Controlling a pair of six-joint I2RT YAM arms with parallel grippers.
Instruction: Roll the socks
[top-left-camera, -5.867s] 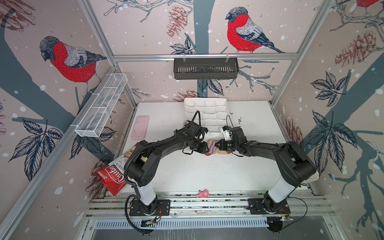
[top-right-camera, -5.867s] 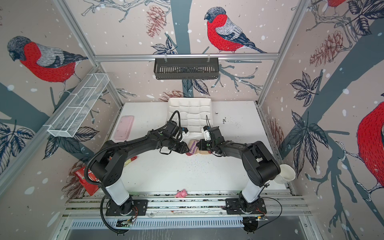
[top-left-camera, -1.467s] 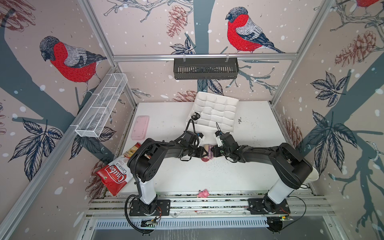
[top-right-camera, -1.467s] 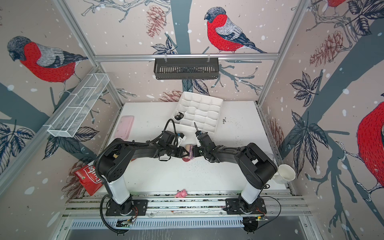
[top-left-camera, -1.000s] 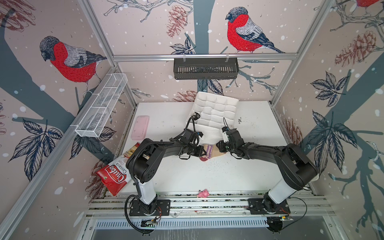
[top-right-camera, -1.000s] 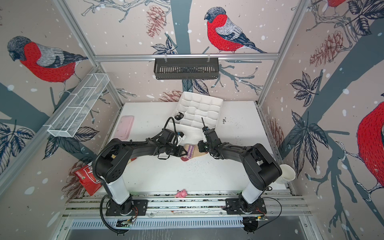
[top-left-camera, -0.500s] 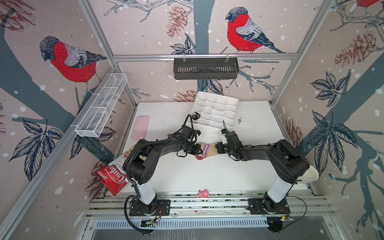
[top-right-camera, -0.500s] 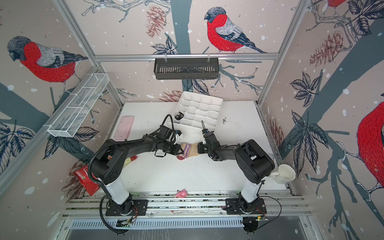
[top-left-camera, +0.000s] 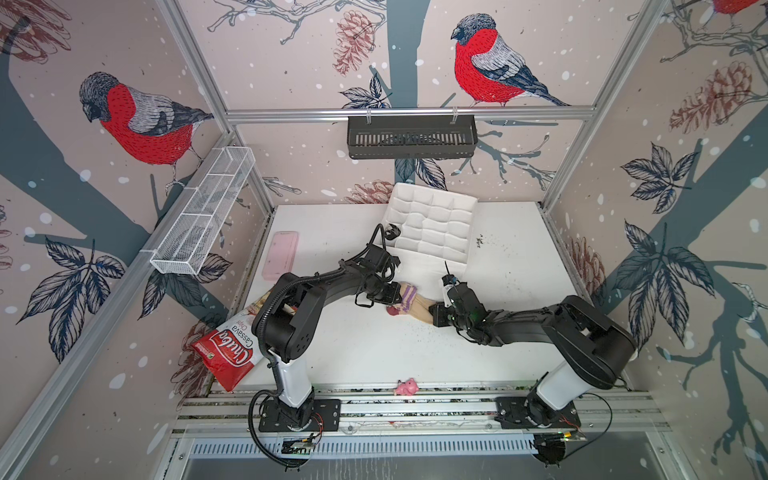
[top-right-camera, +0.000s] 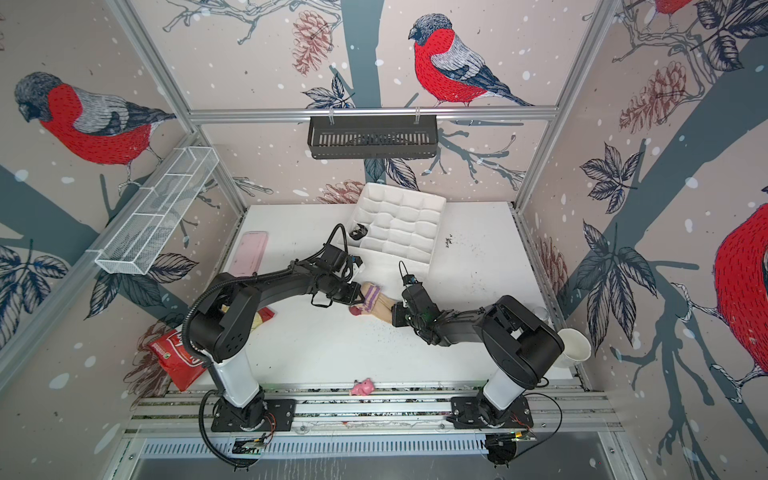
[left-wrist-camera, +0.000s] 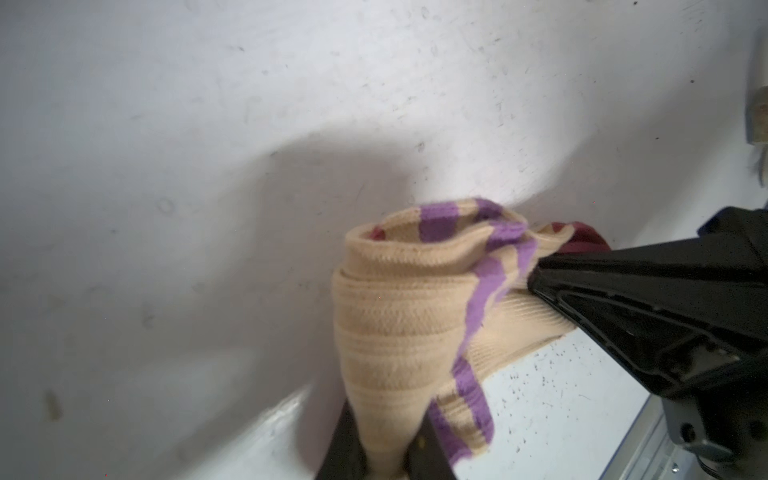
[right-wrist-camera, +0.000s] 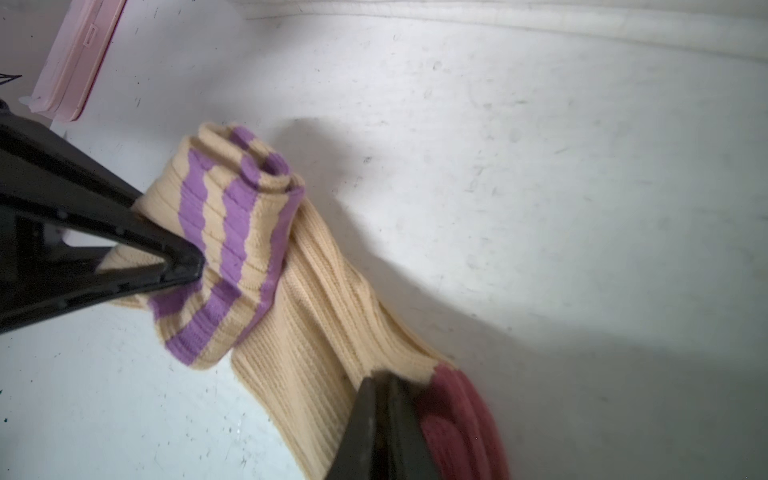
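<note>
Neighbouring the tan sock (top-left-camera: 419, 306) are white tray (top-left-camera: 434, 224) and pink case (top-left-camera: 280, 255).

I have both arms stretched low over the tabletop's (top-left-camera: 374, 353) middle, left gripper (top-left-camera: 397, 296) and right gripper (top-left-camera: 433, 311) tip toward tip, near each other, each pair of jaws pinched tight.

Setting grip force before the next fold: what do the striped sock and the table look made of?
The sock: soft ribbed knit, matte, probably cotton blend; ribs and stitches show. The table: hard smooth white board, faintly glossy, scuffed, speckled; exact material unclear.
</note>
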